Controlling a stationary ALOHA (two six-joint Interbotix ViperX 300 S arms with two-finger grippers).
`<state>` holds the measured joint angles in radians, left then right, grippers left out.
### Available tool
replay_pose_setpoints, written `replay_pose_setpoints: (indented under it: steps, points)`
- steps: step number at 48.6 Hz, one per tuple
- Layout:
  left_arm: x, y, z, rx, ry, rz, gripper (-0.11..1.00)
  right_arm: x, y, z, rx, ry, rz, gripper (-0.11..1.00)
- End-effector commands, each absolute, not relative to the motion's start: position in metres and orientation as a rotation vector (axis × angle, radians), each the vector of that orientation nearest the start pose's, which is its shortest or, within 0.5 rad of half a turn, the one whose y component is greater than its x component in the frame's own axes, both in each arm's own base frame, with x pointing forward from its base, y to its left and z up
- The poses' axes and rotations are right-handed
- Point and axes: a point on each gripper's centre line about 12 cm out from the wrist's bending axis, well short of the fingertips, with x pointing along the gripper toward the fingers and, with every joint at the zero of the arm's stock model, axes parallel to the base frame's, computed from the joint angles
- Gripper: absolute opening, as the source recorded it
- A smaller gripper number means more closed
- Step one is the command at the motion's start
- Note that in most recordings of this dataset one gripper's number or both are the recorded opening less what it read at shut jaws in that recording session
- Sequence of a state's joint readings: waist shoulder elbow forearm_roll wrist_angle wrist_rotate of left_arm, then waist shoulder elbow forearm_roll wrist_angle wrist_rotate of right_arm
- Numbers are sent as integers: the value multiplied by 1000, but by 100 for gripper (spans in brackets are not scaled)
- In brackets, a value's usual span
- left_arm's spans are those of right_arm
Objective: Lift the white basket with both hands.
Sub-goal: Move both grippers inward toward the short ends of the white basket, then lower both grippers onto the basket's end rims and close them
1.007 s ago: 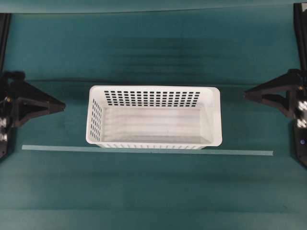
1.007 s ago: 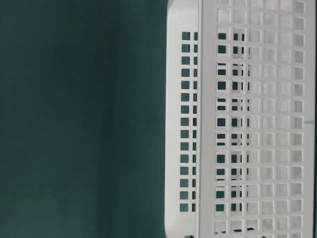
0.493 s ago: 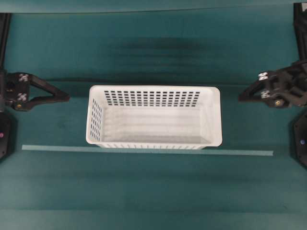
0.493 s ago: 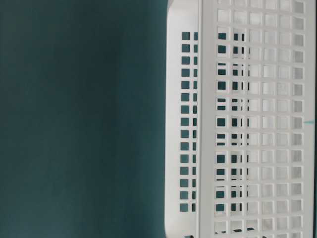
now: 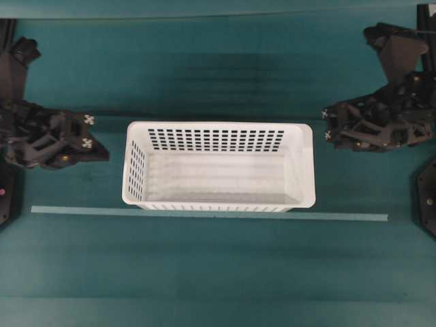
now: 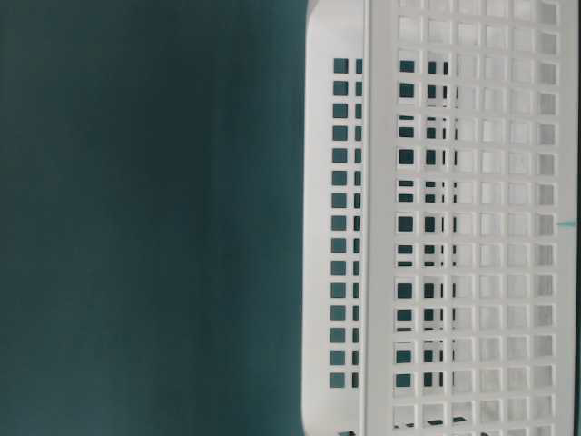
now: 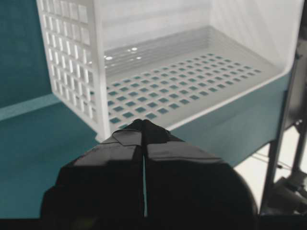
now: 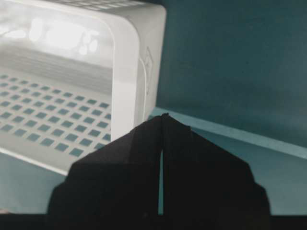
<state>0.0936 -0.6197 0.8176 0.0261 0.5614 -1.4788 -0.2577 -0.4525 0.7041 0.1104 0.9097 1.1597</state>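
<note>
The white basket (image 5: 218, 127) stands upright and empty in the middle of the teal table, its slotted long wall filling the right part of the table-level view (image 6: 454, 227). My left gripper (image 5: 106, 154) is shut on nothing, its tip a short way off the basket's left end. Its wrist view shows the tips (image 7: 144, 122) meeting in front of a basket corner (image 7: 98, 72). My right gripper (image 5: 326, 130) is also shut on nothing, just off the basket's right end near the far corner. In its wrist view the tips (image 8: 164, 116) point past the basket's rounded corner (image 8: 136, 62). Neither gripper touches the basket.
A thin pale tape strip (image 5: 204, 214) runs left to right along the table just in front of the basket. Black arm bases stand at the left edge (image 5: 5, 197) and the right edge (image 5: 428, 204) of the table.
Both arms have come forward and rolled their wrists. The left tip has moved right and the right tip left, each closer to its end of the basket. The basket has not moved.
</note>
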Motion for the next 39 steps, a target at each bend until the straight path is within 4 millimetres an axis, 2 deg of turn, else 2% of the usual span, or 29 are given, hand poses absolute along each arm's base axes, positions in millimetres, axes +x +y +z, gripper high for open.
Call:
replay_pose_setpoints:
  steps: [1, 13, 19, 22, 27, 34, 39]
  points:
    - [265, 26, 274, -1400, 538, 626, -3, 264, -56, 241, 1262, 933, -838, 5]
    - [267, 27, 272, -1392, 564, 647, 1, 265, -52, 241, 1273, 935, -823, 11]
    - [267, 27, 272, -1386, 565, 642, 6, 265, -52, 241, 1273, 934, -822, 19]
    - [266, 27, 269, -1371, 574, 643, 11, 265, -52, 240, 1272, 928, -820, 25]
    - [265, 26, 268, -1357, 581, 639, 29, 266, -52, 237, 1275, 916, -813, 43]
    - [267, 27, 265, -1359, 587, 648, 71, 270, -53, 235, 1278, 896, -805, 79]
    - [272, 27, 259, -1357, 605, 663, 94, 272, -54, 232, 1278, 890, -806, 96]
